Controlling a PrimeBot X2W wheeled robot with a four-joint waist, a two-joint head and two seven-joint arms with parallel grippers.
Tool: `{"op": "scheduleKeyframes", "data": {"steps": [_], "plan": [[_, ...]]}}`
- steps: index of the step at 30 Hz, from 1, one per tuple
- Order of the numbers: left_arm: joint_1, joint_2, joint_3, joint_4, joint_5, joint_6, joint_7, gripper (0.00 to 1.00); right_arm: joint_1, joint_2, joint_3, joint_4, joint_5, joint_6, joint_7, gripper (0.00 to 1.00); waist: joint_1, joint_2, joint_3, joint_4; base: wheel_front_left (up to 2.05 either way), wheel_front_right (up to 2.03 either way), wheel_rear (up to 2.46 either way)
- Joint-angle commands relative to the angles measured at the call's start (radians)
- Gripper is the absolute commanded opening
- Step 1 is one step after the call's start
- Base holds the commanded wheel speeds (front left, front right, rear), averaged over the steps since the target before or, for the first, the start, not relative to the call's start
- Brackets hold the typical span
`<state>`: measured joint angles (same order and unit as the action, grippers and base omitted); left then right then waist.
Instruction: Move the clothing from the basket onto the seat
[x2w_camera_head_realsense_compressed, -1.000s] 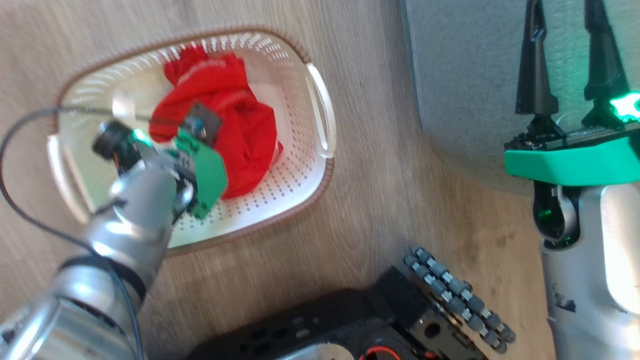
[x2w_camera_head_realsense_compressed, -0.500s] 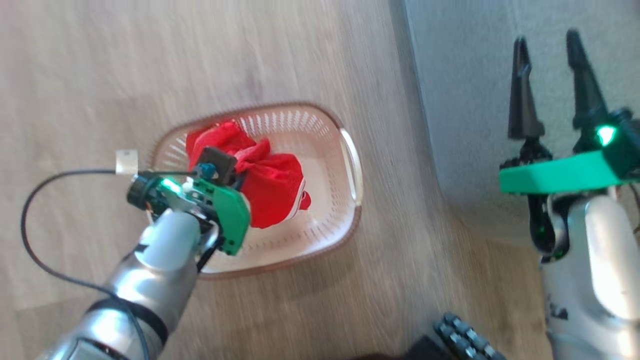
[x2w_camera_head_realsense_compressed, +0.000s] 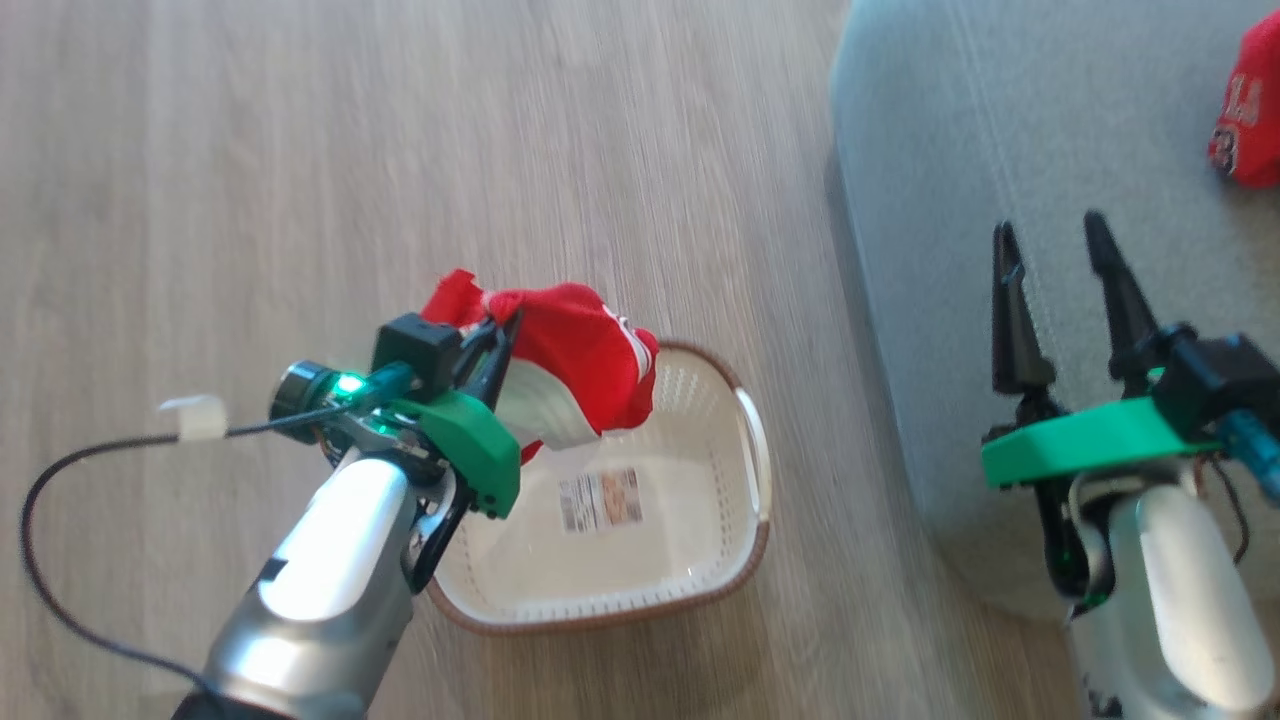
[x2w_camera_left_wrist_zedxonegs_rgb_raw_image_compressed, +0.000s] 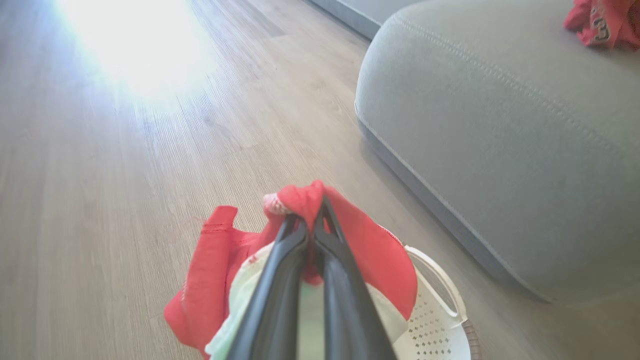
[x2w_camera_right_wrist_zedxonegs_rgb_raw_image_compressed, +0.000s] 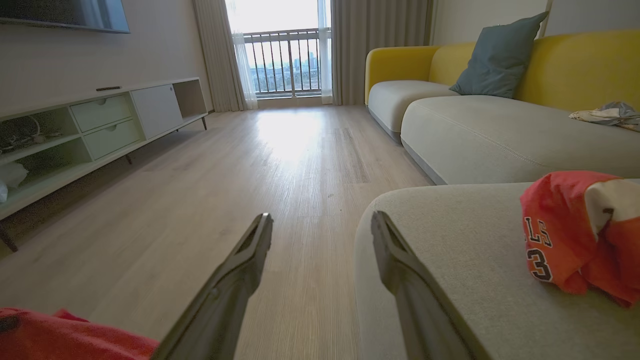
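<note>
Left gripper clamps a thin fold of soft red-and-white garment, right gripper gapes empty; slippage could drop it short of grey fabric-upholstered seat.

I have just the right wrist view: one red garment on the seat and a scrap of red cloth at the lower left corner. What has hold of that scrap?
Observer: The left gripper is shut on it. It is a red garment with a white panel, hanging above the basket.
Operator: Is any clothing in the basket?
Observer: None that I can see. The part of its bottom in view carries just a printed label.
Operator: Where is the basket relative to the seat?
Observer: It stands on the wood floor, to the left of the seat and apart from it.
</note>
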<state>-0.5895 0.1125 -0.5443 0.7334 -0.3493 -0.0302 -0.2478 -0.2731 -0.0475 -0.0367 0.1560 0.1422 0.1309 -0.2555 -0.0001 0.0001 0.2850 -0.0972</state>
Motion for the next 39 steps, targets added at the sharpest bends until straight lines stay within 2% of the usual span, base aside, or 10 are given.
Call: {"op": "scheduleKeyframes", "data": {"steps": [1, 6, 12, 23, 29, 34, 39], "plan": [[-0.003, 0.028, 0.053, -0.065, 0.015, 0.008, -0.014, 0.00, 0.008, -0.003, 0.024, -0.024, 0.004, 0.000, -0.006, 1.00, 0.0001, -0.0001, -0.067, 0.024, 0.00, 0.00, 0.00], [0.070, 0.036, 0.163, -0.257, 0.061, 0.006, -0.014, 0.00, 0.051, -0.003, 0.037, -0.004, 0.020, 0.000, -0.006, 1.00, 0.0001, -0.0001, -0.134, 0.030, 0.00, 0.00, 0.00], [0.143, 0.011, 0.303, -0.480, 0.110, 0.000, -0.014, 0.00, 0.109, -0.003, 0.044, 0.003, 0.045, 0.000, -0.006, 1.00, 0.0001, -0.0001, -0.188, 0.039, 0.00, 0.00, 0.00], [0.206, -0.049, 0.488, -0.809, 0.152, -0.050, -0.014, 0.00, 0.163, -0.003, 0.078, -0.007, 0.064, 0.000, -0.006, 1.00, 0.0001, -0.0001, -0.254, 0.025, 0.00, 0.00, 0.00], [0.192, -0.060, 0.494, -0.883, 0.147, -0.071, -0.014, 0.00, 0.169, -0.003, 0.105, -0.020, 0.064, 0.000, -0.006, 1.00, 0.0001, -0.0001, -0.261, 0.023, 0.00, 0.00, 0.00], [0.166, -0.062, 0.449, -0.909, 0.136, -0.082, -0.014, 0.00, 0.165, -0.003, 0.116, -0.043, 0.065, 0.000, -0.006, 1.00, 0.0001, -0.0001, -0.241, 0.027, 0.00, 0.00, 0.00], [0.162, -0.062, 0.361, -0.911, 0.122, -0.092, -0.014, 0.00, 0.164, -0.003, 0.132, -0.054, 0.057, 0.000, -0.006, 1.00, 0.0001, -0.0001, -0.231, 0.028, 0.00, 0.00, 0.00]]}}
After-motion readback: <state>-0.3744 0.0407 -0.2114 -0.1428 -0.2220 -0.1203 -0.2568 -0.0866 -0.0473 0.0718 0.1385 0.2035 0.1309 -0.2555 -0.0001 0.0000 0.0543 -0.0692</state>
